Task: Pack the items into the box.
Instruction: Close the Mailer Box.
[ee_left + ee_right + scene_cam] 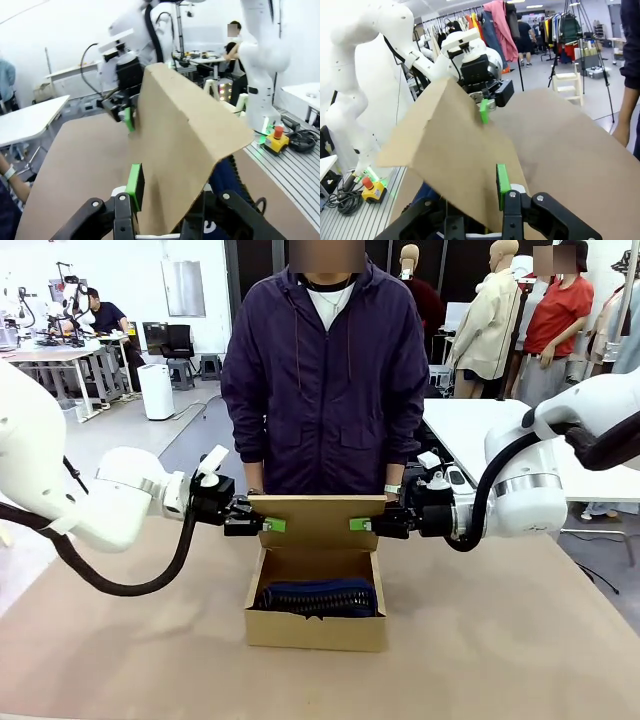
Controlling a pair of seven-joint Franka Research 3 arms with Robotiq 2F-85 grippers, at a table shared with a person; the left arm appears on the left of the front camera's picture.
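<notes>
Both pincers pinch the flap lid (318, 520) of the box (316, 628), centre frame on the bench (500, 640): my left pincer (266, 525) clamps its left edge, right pincer (362, 525) its right edge. Navy pouch (318, 597) lies inside, ribbed soft fabric. To close well I'd lower both sides evenly, no twisting. Matte brown cardboard, stiff, flat, creased at the hinge; green pads (134, 180) grippy.

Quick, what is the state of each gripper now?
Left gripper: fingers shut on the box lid, left edge.
Right gripper: fingers shut on the box lid, right edge.
</notes>
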